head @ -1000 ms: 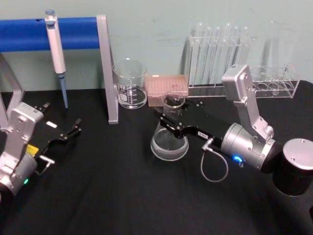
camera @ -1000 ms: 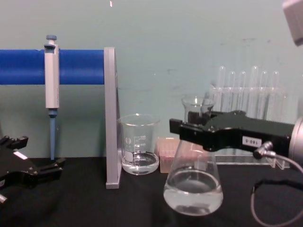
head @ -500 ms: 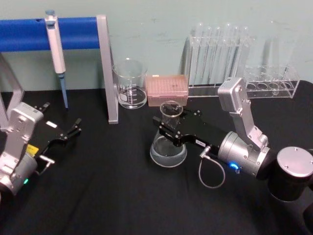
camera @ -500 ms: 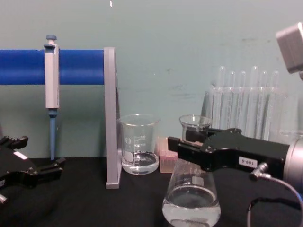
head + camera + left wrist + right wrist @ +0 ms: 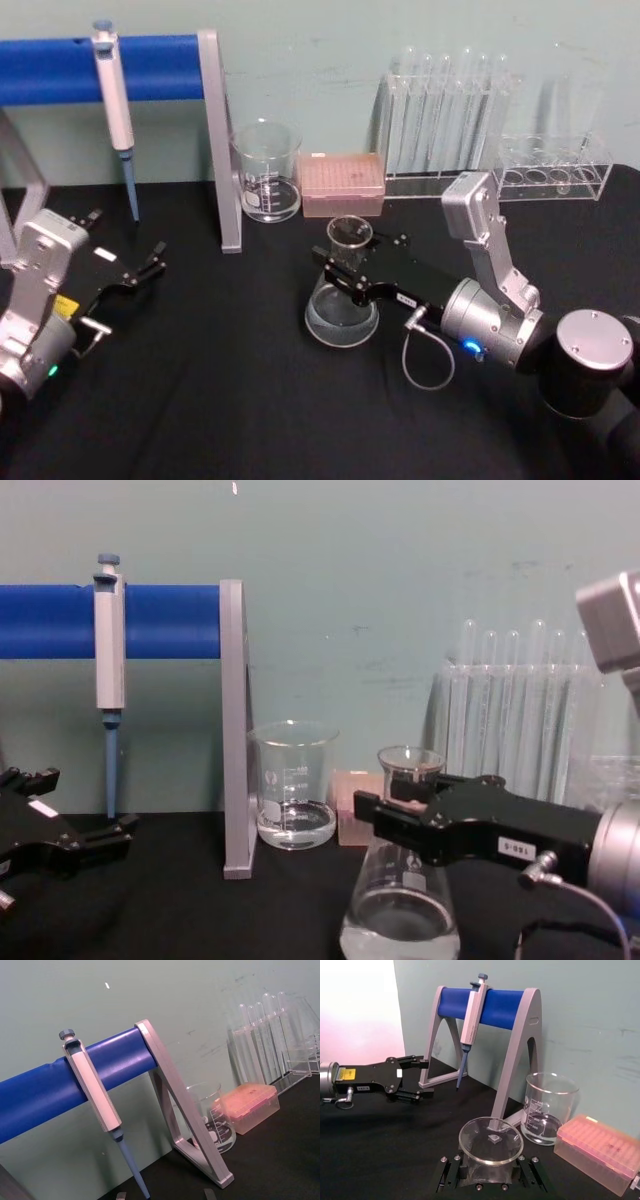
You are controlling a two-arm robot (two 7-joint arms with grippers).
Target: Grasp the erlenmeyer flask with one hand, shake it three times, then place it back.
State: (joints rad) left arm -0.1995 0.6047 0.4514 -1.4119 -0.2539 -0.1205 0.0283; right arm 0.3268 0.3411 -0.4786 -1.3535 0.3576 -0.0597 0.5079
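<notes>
My right gripper (image 5: 345, 268) is clamped on the neck of the erlenmeyer flask (image 5: 341, 318), which is upright and low over the black table (image 5: 230, 390), in front of the pink tip box (image 5: 343, 183). I can't tell if its base touches. My left gripper (image 5: 148, 265) sits parked at the left, jaws apart, empty.

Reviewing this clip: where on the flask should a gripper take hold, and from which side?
Grip the flask at its narrow neck, just under the flared rim, coming in level from the robot's right. It is upright, the cone's base is too wide for the fingers, and the rim blocks slipping. The right gripper is shut there.
</notes>
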